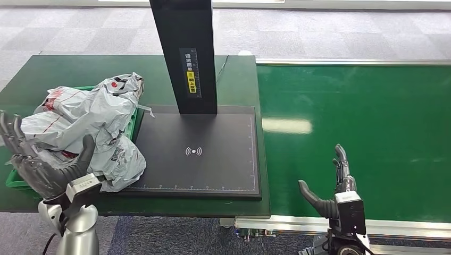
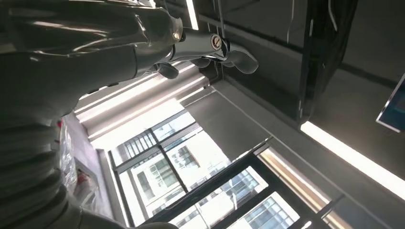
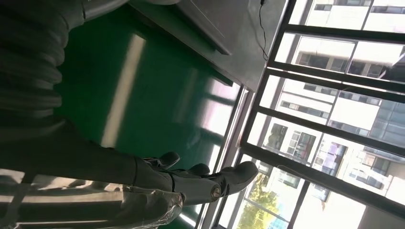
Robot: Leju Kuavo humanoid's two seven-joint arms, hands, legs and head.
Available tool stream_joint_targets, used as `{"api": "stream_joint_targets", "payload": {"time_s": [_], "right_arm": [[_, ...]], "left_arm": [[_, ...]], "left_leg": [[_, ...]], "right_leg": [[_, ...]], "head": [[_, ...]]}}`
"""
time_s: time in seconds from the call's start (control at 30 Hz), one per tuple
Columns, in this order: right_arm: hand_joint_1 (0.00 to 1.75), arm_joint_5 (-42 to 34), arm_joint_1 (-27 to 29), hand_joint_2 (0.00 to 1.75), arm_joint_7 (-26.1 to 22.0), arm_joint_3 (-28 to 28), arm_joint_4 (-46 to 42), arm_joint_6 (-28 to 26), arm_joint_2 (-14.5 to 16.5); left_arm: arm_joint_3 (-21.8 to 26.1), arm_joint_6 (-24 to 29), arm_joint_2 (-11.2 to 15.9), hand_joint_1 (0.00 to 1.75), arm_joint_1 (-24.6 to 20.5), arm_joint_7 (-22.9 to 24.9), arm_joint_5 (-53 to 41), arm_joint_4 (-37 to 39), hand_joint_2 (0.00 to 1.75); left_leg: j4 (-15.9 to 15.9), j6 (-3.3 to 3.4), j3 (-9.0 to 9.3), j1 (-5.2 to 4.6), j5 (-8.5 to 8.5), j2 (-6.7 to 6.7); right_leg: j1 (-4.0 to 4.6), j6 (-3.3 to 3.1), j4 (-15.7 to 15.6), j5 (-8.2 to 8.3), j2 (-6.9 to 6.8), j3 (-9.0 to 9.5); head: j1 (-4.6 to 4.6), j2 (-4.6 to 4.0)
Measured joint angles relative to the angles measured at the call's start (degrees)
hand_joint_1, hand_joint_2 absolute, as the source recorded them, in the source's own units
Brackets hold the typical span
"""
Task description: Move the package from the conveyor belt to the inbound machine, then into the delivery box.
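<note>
Several grey plastic-wrapped packages [image 1: 90, 122] are heaped in the green delivery box [image 1: 21, 180] at the left of the table, spilling over its rim toward the scanner plate. My left hand [image 1: 40, 164] is raised beside the heap with its fingers spread, holding nothing; in the left wrist view its fingers [image 2: 210, 47] point up at the ceiling. My right hand [image 1: 332, 186] hovers open over the near edge of the green conveyor belt [image 1: 361, 138], fingers straight and thumb out. The black inbound machine plate [image 1: 197, 154] with its upright post [image 1: 186, 53] carries nothing.
The conveyor belt's metal rail [image 1: 298, 223] runs along the near side. The dark green table [image 1: 48, 69] holds the box and the machine. Grey carpet lies beyond. Windows [image 3: 334, 95] appear past the belt in the right wrist view.
</note>
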Motion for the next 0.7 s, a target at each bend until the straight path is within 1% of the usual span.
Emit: {"api": "stream_joint_targets", "payload": {"time_s": [0.1,0.13,0.2,0.3,0.37,0.53,0.7], "right_arm": [[0.0,-1.0,-0.2,1.75,-0.6,0.5,0.4,0.5,-0.1],[0.0,-1.5,-0.3,1.75,-0.7,0.7,0.5,1.0,-0.1],[0.0,-2.8,-0.4,1.75,-0.9,1.2,0.6,2.4,-0.1],[0.0,-4.7,-0.6,1.75,-1.6,2.3,0.8,5.2,-0.2],[0.0,-5.7,-0.7,1.75,-2.0,3.1,0.9,6.9,-0.2],[0.0,-8.1,-1.6,1.75,-1.9,5.4,1.0,9.7,0.0],[0.0,-10.3,-2.5,1.75,-1.0,7.2,1.1,11.0,0.6]], "left_arm": [[-0.8,0.0,-0.2,0.0,0.4,0.0,2.0,-2.5,1.75],[-1.7,-0.1,-0.1,0.0,0.5,-0.1,4.2,-2.6,1.75],[-4.7,-0.8,0.3,0.0,0.5,0.0,11.4,-1.4,1.75],[-10.7,-5.3,1.1,0.0,0.6,0.3,22.6,1.7,1.75],[-14.2,-8.9,1.5,0.0,0.9,0.8,26.6,3.4,1.75],[-21.2,-17.7,2.1,0.0,1.2,3.4,30.7,7.2,1.75],[-26.2,-22.7,2.2,0.0,1.1,5.5,31.8,11.1,1.75]], "left_leg": [[0.0,0.0,0.01,-0.01,0.0,0.0],[0.0,0.0,0.01,-0.02,0.0,0.0],[0.0,0.01,0.01,-0.03,0.0,-0.01],[0.0,0.01,0.0,-0.03,-0.01,0.0],[0.0,0.01,0.0,-0.03,-0.01,0.0],[0.0,0.01,-0.03,-0.03,-0.01,0.0],[0.0,0.01,-0.04,-0.03,-0.01,0.0]], "right_leg": [[-0.01,0.0,0.0,0.0,0.0,-0.01],[-0.02,0.0,0.0,0.0,-0.01,-0.02],[-0.03,0.01,0.0,0.0,-0.01,-0.01],[-0.03,0.01,0.0,0.01,0.0,-0.01],[-0.03,0.01,0.0,0.01,0.0,-0.01],[-0.03,0.01,0.0,0.01,0.01,-0.06],[-0.03,0.01,0.0,0.01,0.01,-0.07]], "head": [[0.0,0.0],[-0.01,0.0],[0.0,0.0],[0.0,0.0],[-0.01,0.0],[-0.01,0.0],[-0.01,0.0]]}}
